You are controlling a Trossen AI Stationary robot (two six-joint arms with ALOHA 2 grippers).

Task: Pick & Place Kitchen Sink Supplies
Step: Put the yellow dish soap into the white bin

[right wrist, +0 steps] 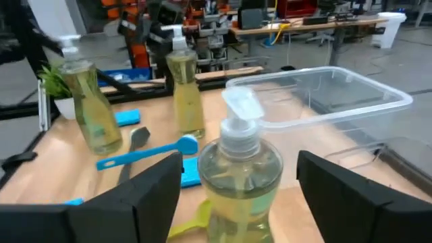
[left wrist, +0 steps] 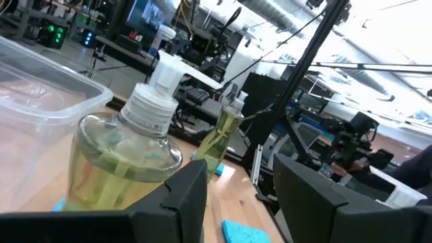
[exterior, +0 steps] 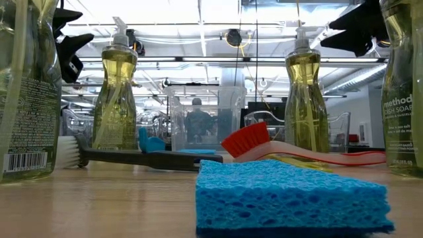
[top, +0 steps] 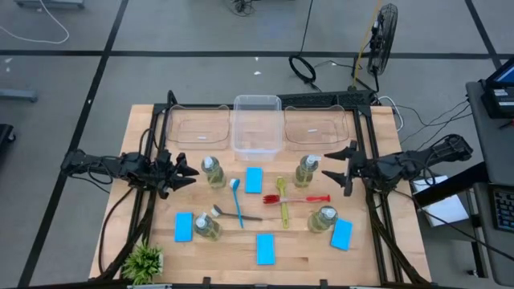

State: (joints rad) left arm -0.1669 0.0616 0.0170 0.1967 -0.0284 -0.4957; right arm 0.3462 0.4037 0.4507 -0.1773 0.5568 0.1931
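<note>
Four clear bottles of yellow-green soap stand upright on the wooden table: far left (top: 213, 171), far right (top: 305, 170), near left (top: 207, 226) and near right (top: 323, 218). Blue sponges (top: 254, 180) (top: 183, 226) (top: 266, 248) (top: 341, 234) lie flat. Blue (top: 238, 201), grey (top: 241, 216), yellow-green (top: 283, 202) and red (top: 305, 198) brushes lie in the middle. My left gripper (top: 185, 170) is open, just left of the far left bottle (left wrist: 121, 158). My right gripper (top: 331, 167) is open, just right of the far right bottle (right wrist: 243, 175), which shows between its fingers.
Three clear plastic bins (top: 197, 126) (top: 257, 124) (top: 315, 128) stand in a row along the far edge. A small green plant (top: 144, 261) stands at the near left corner. Bare wood shows along the near edge between the sponges.
</note>
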